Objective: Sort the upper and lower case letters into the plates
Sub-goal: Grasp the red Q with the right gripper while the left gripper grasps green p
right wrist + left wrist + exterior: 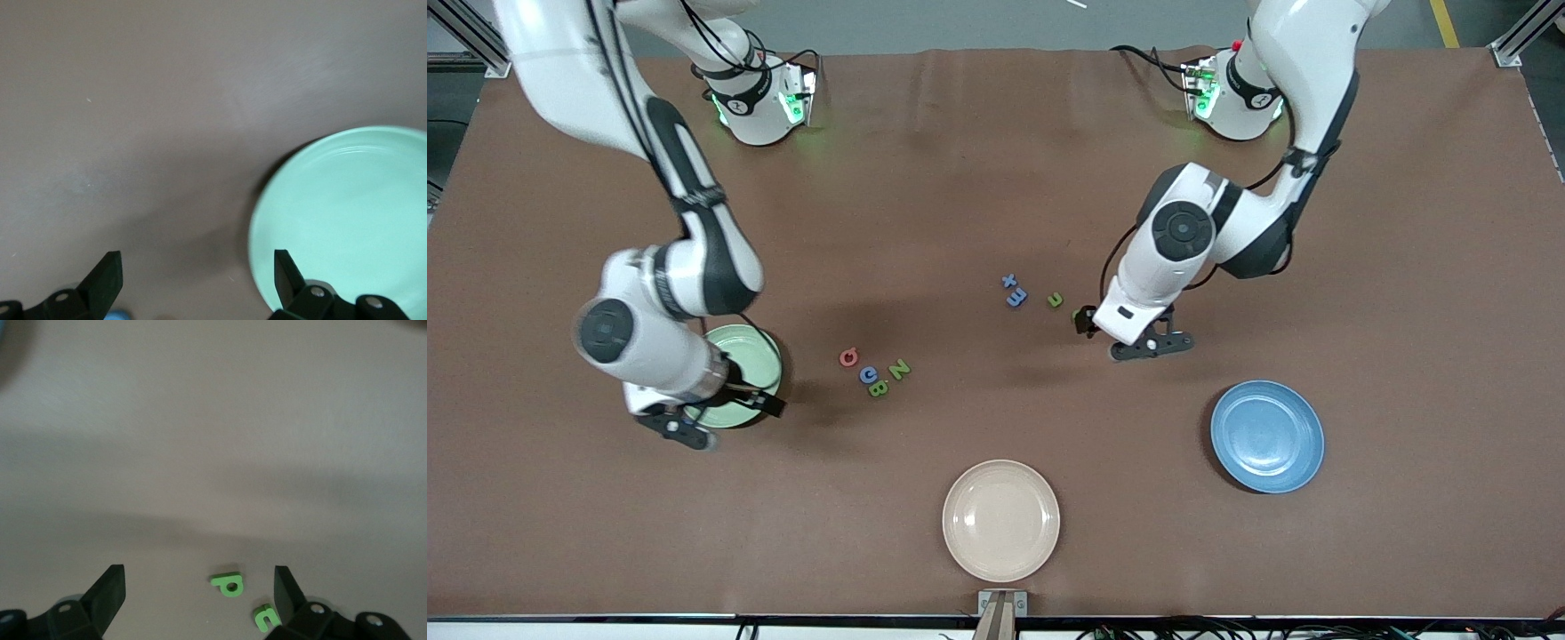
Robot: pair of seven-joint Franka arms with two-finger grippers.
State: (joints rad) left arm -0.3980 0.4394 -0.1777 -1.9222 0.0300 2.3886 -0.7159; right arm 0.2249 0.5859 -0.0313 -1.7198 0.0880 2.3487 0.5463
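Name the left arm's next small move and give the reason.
Probably lower the open left gripper onto the green letter p: that letter lies flat on the table between its spread fingers, ungrasped. The blue plate holds nothing yet.

Table [978, 178]: brown, plain, unpatterned.
Green plate [758, 348]: pale mint green, plain.
Blue plate [1267, 436]: medium blue, plain.
Cream plate [1001, 520]: cream-beige, plain, nearest the front camera of the three plates.
Letters near the green plate: one red [848, 357], one blue [867, 374], two green [898, 369], the second green [878, 388] beside the blue.
Letters farther from the cream plate, mid-table: two blue [1010, 281], the second [1016, 298] touching or just beside the first; one green [1055, 300] beside them; another green letter [227, 583] shows in the left wrist view.
Arms [1183, 231]: white shells, black joints.
Grippers [199, 593]: black fingers.
Arm bases [760, 98]: white with green lights.
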